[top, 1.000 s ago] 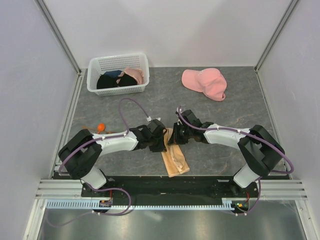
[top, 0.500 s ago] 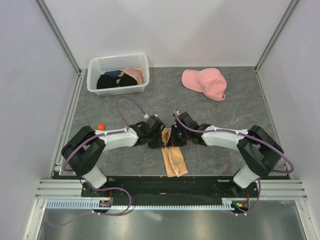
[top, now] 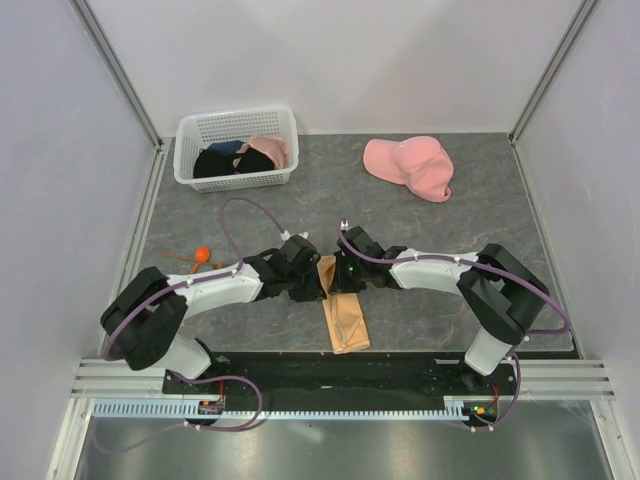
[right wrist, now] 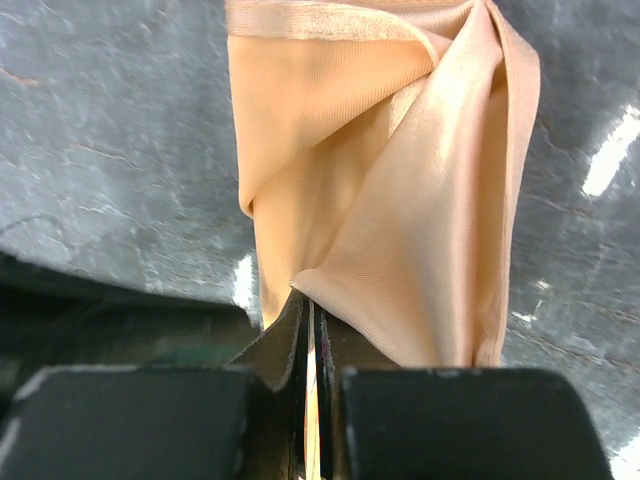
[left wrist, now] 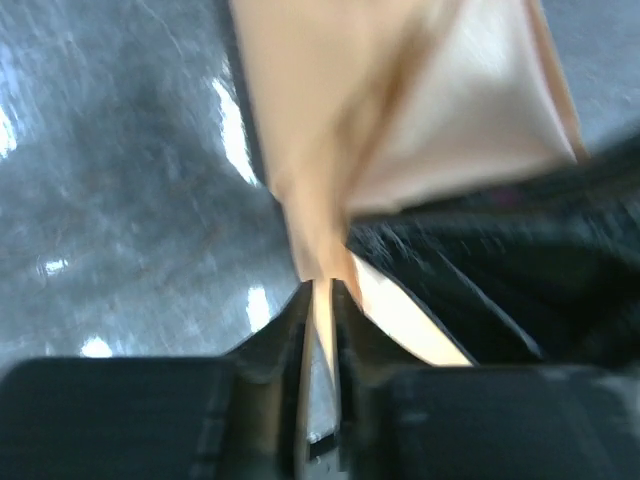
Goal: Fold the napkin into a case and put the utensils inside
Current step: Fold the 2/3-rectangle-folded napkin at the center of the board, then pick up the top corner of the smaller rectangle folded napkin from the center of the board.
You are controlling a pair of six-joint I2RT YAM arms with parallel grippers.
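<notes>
Centrally, peach napkin pinched by right claw, left claw slightly open at it

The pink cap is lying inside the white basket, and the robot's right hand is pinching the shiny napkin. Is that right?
Not quite. The pink cap is not inside the white basket. It lies on the table, off to the basket's right, as the top view shows. The right hand is pinching the napkin.

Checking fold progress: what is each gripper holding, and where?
The right gripper pinches a folded corner at the far end of the napkin. The left gripper straddles a fold there too; whether clamped is unclear.
</notes>
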